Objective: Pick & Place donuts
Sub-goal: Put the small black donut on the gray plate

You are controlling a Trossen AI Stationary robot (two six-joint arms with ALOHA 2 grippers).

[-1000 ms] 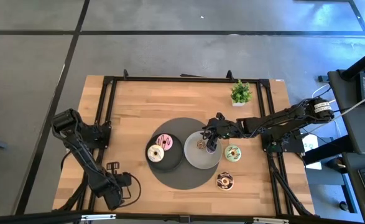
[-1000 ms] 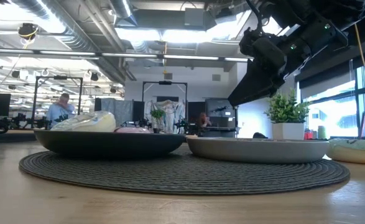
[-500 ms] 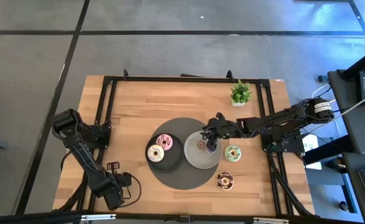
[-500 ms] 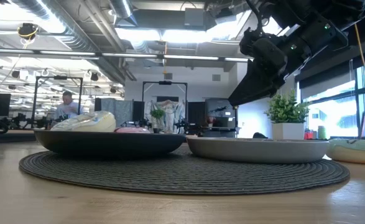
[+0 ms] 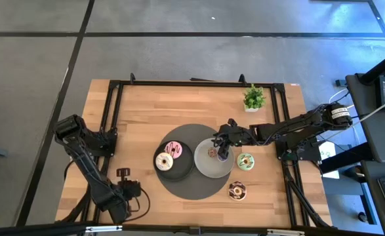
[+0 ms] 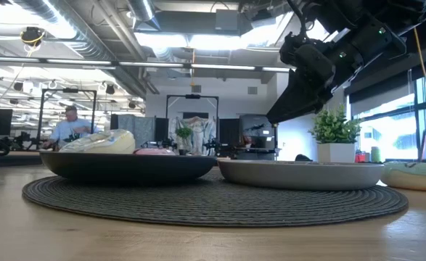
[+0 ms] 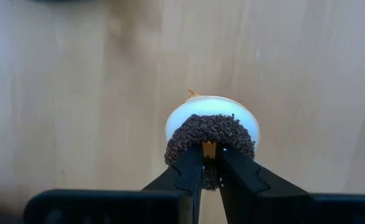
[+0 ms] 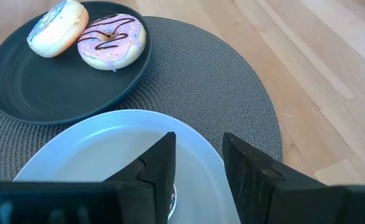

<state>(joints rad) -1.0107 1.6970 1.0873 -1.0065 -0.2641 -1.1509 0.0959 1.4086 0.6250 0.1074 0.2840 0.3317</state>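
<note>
My left gripper [image 7: 210, 163] is shut on a small donut [image 7: 211, 129] with brown sprinkles on top and a cream underside, over bare wood near the table's near left corner [image 5: 121, 176]. My right gripper [image 8: 198, 174] stands open and slanted just above the grey plate [image 5: 208, 170], beside a tiny donut [image 5: 212, 152] lying on it. A cream donut [image 5: 164, 161] and a pink donut [image 5: 173, 149] lie on the dark plate [image 5: 183, 172]. A green-white donut [image 5: 245, 160] and a chocolate donut [image 5: 237, 191] lie on the wood at the right. My left gripper pinches the sprinkled ring on one side [image 7: 211, 180], right beside the hole, between its two fingers. The fingers come from above, pointing steeply down. The donut sits tilted in the hold, its cream underside turned outward; whether it is clear of the wood I cannot tell.
Both plates stand on a round woven grey mat [image 5: 195, 189] at the table's middle. A small potted plant [image 5: 254, 98] stands at the far right. A black frame [image 5: 113, 118] runs round the tabletop. Bare wood lies to the left of the mat.
My left gripper has risen a little and tipped near the table's near left corner. My right gripper has kept still over the grey plate.
</note>
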